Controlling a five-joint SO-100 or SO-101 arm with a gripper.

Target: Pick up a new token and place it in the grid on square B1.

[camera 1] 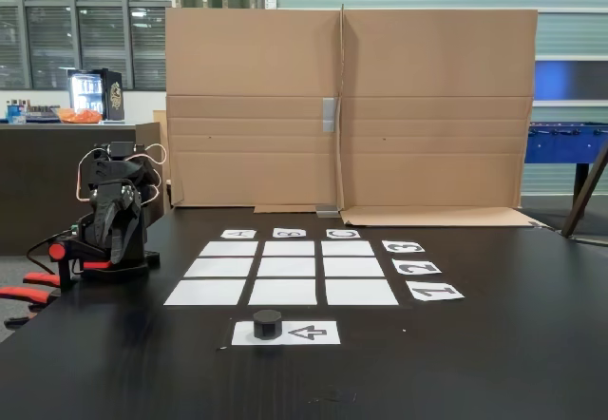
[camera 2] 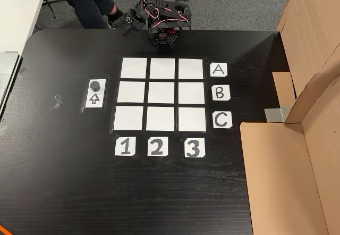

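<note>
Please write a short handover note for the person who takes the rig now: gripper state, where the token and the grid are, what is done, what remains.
Gripper: folded back at the arm's base, at the table edge beyond the A side, holding nothing; part open.
Small dark grey faceted puck token: sits on the white arrow-printed sheet, beside the column marked 1.
Three-by-three grid of white paper rectangles: all nine squares bare.
Square B1: bare.
Done: nothing yet.
Left: reach the token, grasp it, carry it to B1, release.
</note>
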